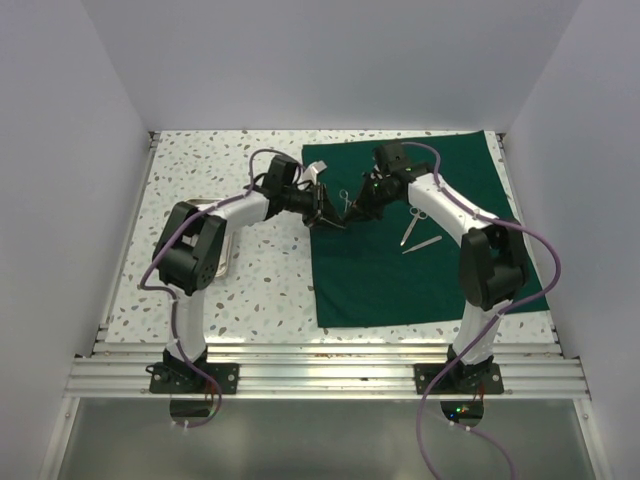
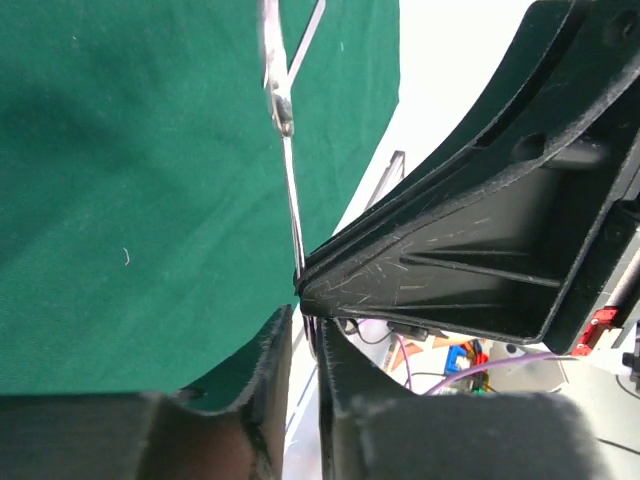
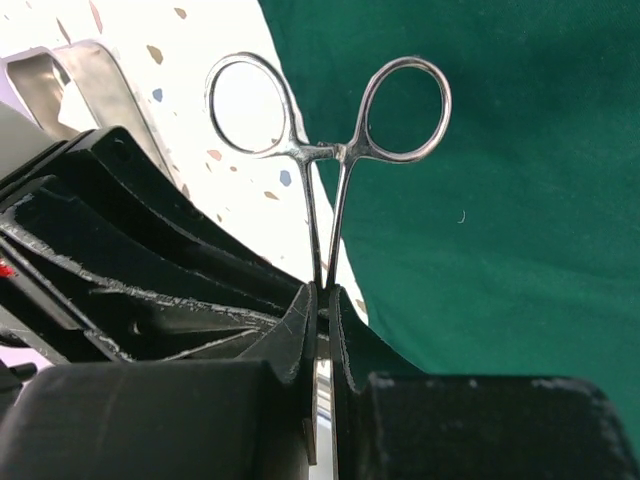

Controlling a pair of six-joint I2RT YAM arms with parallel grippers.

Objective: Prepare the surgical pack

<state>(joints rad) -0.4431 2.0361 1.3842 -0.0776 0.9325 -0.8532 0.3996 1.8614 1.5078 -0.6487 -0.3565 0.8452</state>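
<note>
Handover step, probably. The right gripper (image 3: 322, 295) is clenched on the ring-handled forceps (image 3: 325, 150), held over the left edge of the green drape (image 1: 400, 270). The left gripper (image 2: 303, 325) has its jaws narrow around the other end; can't tell if it grips. Next, the left needs a firm hold before the right releases.

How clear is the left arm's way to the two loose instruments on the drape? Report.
Probably not clear: the right gripper, holding the forceps, sits directly between the left gripper and those instruments on the drape, and the right forearm arches beside them.
</note>
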